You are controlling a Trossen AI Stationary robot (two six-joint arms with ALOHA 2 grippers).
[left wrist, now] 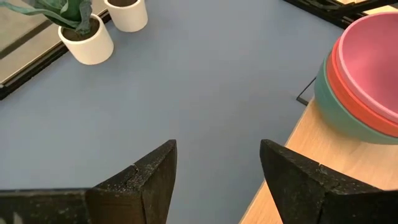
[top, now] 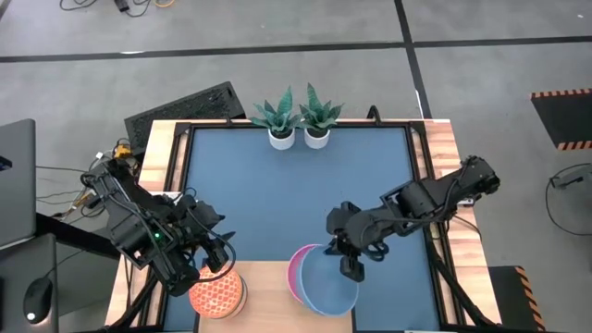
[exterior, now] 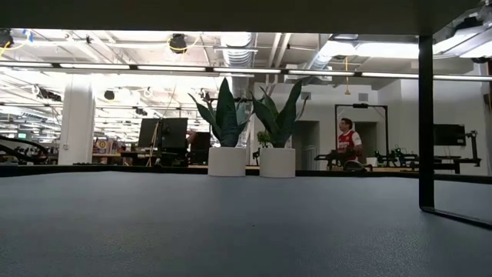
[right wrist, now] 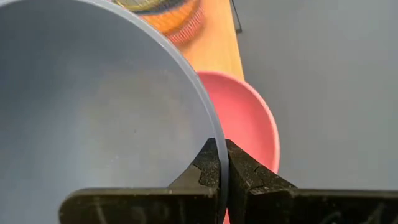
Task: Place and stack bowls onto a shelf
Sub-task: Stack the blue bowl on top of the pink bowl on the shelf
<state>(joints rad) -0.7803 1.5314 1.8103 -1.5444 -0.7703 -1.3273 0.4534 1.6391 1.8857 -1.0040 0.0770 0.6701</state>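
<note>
Over the pale shelf (top: 268, 296), right fingers (right wrist: 219, 163) pinch the light-blue bowl (top: 329, 283) rim, mouth up; left fingers (left wrist: 155, 180) spread.

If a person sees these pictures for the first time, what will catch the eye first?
First, the light blue bowl, pinched by its rim in the right gripper above the pink bowl on the shelf. Next, the orange-red patterned bowl under the open left gripper, and two plants at the table's far edge.
</note>
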